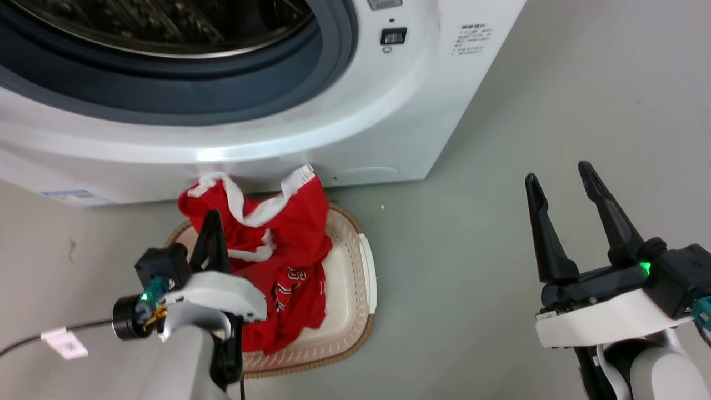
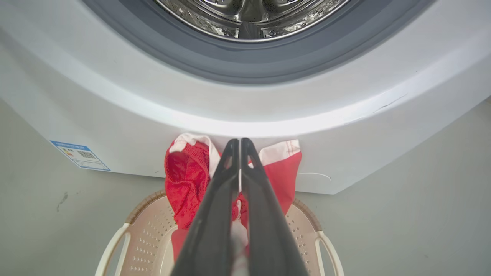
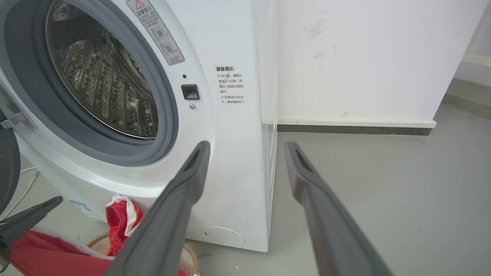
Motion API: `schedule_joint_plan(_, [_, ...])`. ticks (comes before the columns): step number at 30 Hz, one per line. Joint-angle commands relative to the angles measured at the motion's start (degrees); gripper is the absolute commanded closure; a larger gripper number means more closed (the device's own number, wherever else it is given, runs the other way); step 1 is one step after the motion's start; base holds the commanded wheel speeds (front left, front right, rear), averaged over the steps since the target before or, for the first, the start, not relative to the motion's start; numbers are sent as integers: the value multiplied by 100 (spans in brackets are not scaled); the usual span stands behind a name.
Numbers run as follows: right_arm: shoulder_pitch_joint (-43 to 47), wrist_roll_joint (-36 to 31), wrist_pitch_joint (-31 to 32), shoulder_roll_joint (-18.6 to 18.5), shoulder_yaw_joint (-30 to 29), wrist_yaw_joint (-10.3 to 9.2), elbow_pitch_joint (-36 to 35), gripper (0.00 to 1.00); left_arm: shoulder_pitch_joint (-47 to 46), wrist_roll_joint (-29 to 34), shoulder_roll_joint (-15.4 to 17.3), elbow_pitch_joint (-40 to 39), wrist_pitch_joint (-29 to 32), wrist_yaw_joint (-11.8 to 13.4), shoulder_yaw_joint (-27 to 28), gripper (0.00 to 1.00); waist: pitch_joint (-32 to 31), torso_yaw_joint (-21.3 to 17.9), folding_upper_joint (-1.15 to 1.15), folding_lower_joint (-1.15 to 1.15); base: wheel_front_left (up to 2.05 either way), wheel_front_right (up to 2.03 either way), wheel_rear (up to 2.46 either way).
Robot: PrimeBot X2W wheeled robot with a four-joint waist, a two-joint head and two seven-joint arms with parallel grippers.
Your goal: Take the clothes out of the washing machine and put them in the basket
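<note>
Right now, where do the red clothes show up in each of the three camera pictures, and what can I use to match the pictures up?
Head view: red clothes left of centre, heaped in the basket below the washing machine.
Left wrist view: lower centre, behind the shut left gripper.
Right wrist view: bottom left, at the machine's foot.
Shared landmark: the machine's grey door gasket.

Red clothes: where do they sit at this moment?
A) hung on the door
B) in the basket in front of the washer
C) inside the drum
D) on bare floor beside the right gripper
B: the clothes lie piled in the basket below the washing machine porthole, the left gripper shut on them; the visible part of the drum is bare steel.
</note>
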Motion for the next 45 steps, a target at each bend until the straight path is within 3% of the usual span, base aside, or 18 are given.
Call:
schedule_joint_plan(1, [-107,-45,-10,11,3,-4,-50,0,-200,-7,-4,168,-46,-31,57,100,366,-78,0,-1,0,0,0])
schedule_joint_plan(13, [-511,-19,-149,12,110,-4,-39,0,-1504,202,105,2017,-82,-226,722,100,1378,-429,0,-1,0,0,0])
schedule_joint_plan(21, [-782,-58,-251,11,243,-4,-88,0,-2362,265,265,3339,-78,-201,1085,100,2215,-749,0,-1,0,0,0])
schedule_joint_plan(30, [-885,-6,-376,12,316,-4,-9,0,-2748,274,427,4137,-76,-249,1225,100,2502,-886,0,-1,0,0,0])
schedule_joint_plan(32, [-912,-19,-381,12,317,-4,34,0,-2799,250,435,4243,-72,-260,1245,0,2492,-880,0,-1,0,0,0])
schedule_joint_plan(45, [-707,-166,-460,10,117,-4,366,0,-1835,496,72,3512,-71,-267,1355,0,1148,-480,0,-1,0,0,0])
